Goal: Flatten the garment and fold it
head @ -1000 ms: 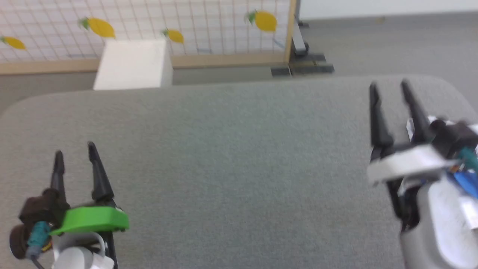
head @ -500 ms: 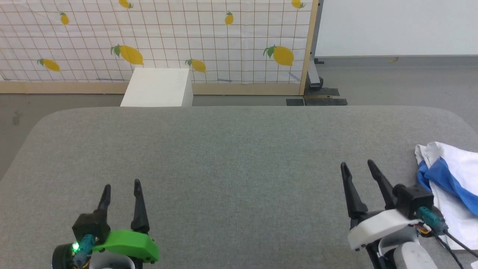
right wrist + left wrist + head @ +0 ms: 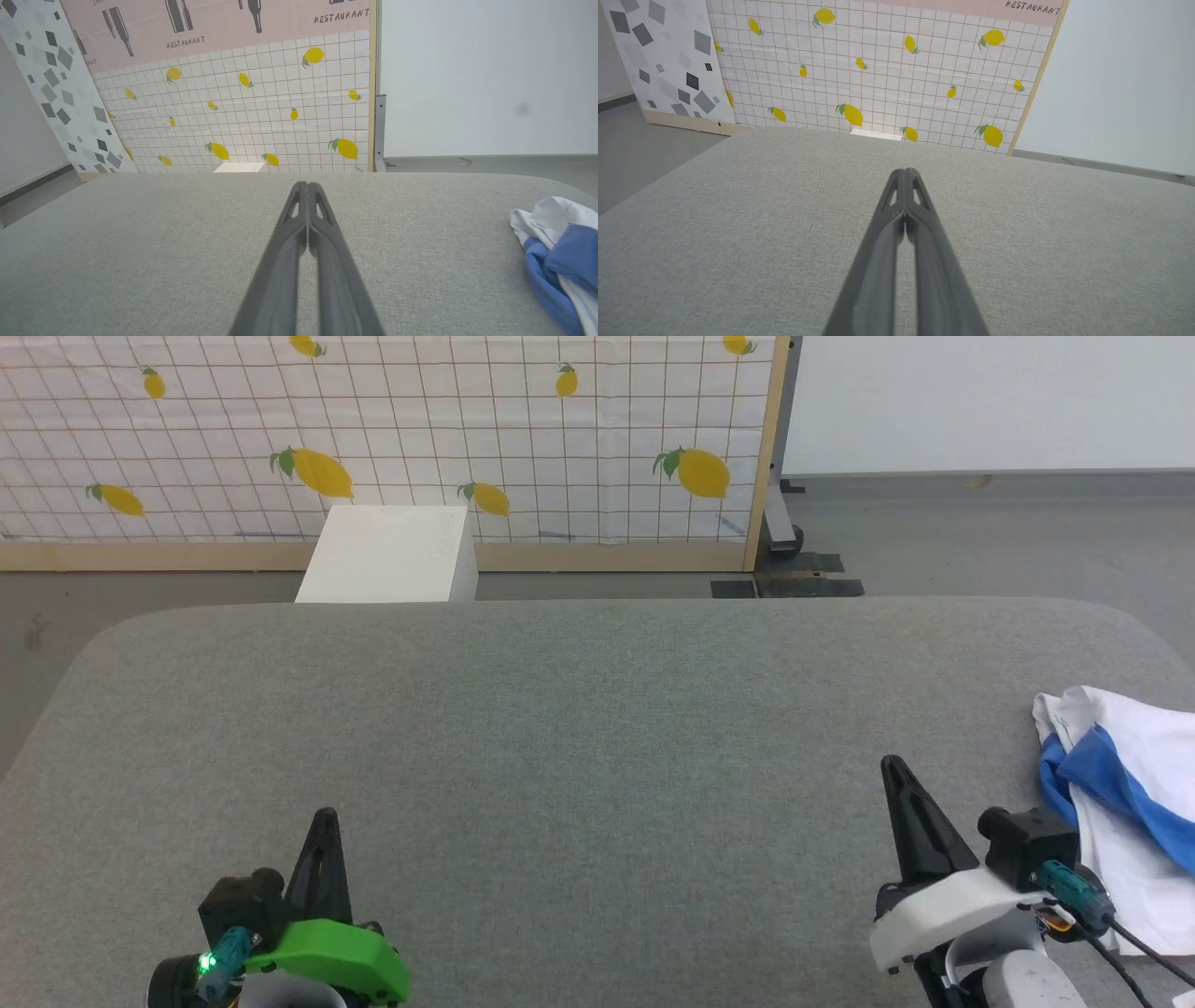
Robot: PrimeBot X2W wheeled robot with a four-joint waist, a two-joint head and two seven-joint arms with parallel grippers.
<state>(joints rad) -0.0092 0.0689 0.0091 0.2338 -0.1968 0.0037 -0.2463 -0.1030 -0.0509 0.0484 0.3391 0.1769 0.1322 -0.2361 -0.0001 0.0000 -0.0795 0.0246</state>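
1. L gripper [image 3: 325,817] sits near-left over the grey padded surface [image 3: 597,728]. It is clenched & empty, w/ its 2 dark fingers pressed into 1 point aimed at the far edge.
2. Its green housing [image 3: 327,957] is at the bottom of the head view, w/ a small green light lit on the black block beside it.
3. Left wrist view: both fingers [image 3: 878,261] meet along their length, tips touching, w/ grey fabric under & ahead of them.
4. R gripper [image 3: 892,763] is near-right, also clenched & gripping nothing. Its tips are together and point toward the far edge, tilted slightly left.
5. Behind it is a white housing [image 3: 943,910]. A teal connector [image 3: 1074,889] & a black cable [image 3: 1139,943] run off to the right.
6. The garment [image 3: 1134,765] lies crumpled at the right edge of the surface, partly cut off by the frame. It is white cloth w/ a blue band across it.
7. The garment is just right of the R gripper's wrist and apart from its fingertips. The cable crosses in front of the near part; contact can't be told.
8. Right wrist view: the heap is off to the right of the fingers, w/ white folds farther & blue ones nearer.
9. Past the far edge, a white box [image 3: 387,555] stands on the floor [image 3: 980,532] against a lemon-print screen [image 3: 467,429] w/ a wood frame. A pale wall [image 3: 980,401] is far-right.
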